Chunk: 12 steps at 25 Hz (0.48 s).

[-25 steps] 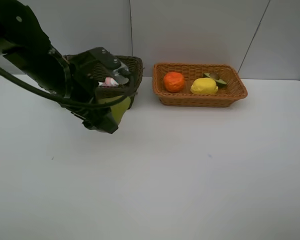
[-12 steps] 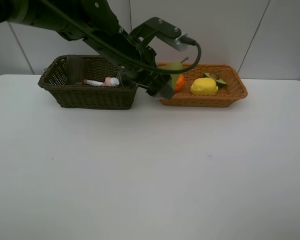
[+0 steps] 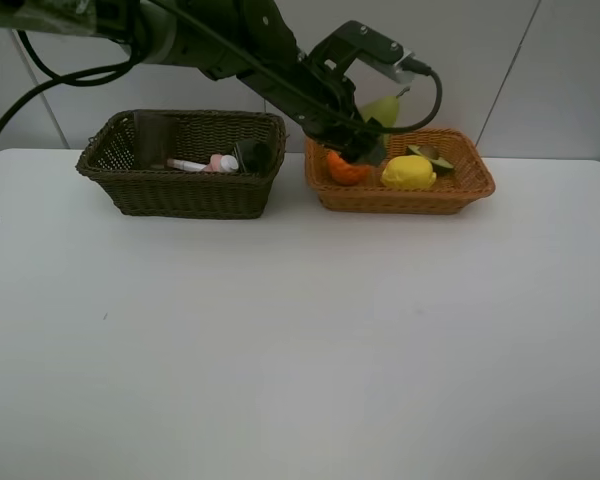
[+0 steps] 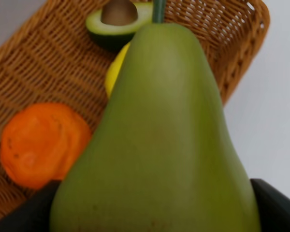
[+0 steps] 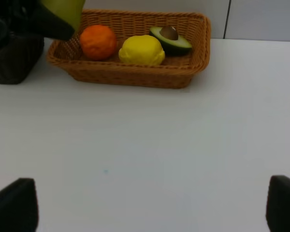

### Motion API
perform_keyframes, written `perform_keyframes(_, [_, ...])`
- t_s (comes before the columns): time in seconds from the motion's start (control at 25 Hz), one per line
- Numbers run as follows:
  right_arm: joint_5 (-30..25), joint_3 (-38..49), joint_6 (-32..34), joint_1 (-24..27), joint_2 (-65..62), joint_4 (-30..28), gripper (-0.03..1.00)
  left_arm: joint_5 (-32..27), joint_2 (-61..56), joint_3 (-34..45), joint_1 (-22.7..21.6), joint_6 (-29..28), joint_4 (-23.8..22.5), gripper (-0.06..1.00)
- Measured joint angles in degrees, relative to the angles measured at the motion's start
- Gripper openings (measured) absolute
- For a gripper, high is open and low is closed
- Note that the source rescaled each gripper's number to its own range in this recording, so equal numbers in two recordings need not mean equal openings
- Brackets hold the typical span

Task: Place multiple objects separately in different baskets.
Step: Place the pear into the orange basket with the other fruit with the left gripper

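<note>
- The left hand point(image 3: 372, 125) grips the pear point(image 3: 383, 108), held in the air above the tan basket point(image 3: 400, 198) near the counter's point(image 3: 300, 340) far edge
- In the tan basket lie the orange point(image 3: 346, 168), lemon point(image 3: 408, 173) and avocado half point(image 3: 432, 156)
- The dark basket point(image 3: 180, 190), left of the tan one on the same far edge, holds a white marker point(image 3: 185, 165), a pink bottle point(image 3: 220, 163) and a dark pump bottle point(image 3: 255, 156)
- The right hand point(image 5: 150, 205) stands wide open with nothing in it, over bare counter
</note>
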<state>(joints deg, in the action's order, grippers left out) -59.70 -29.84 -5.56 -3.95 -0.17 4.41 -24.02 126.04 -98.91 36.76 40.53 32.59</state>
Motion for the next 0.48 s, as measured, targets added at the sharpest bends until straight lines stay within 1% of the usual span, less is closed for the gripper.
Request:
perform_keyframes(0.08, [0.0, 0.0, 0.0, 0.0, 0.0, 0.0, 1.0, 3.0, 1.2, -1.7, 0.0, 0.0, -0.3, 0.93])
perform_keyframes(0.24, [0.0, 0.0, 0.0, 0.0, 0.0, 0.0, 1.0, 6.0, 3.5, -4.6, 0.0, 0.1, -0.8, 0.93])
perform_keyframes(0.32, [0.0, 0.0, 0.0, 0.0, 0.0, 0.0, 1.0, 7.4, 4.6, -5.5, 0.0, 0.2, -1.0, 0.93])
perform_keyframes(0.48, [0.0, 0.0, 0.0, 0.0, 0.0, 0.0, 1.0, 12.0, 6.5, -5.9, 0.0, 0.2, -1.0, 0.93])
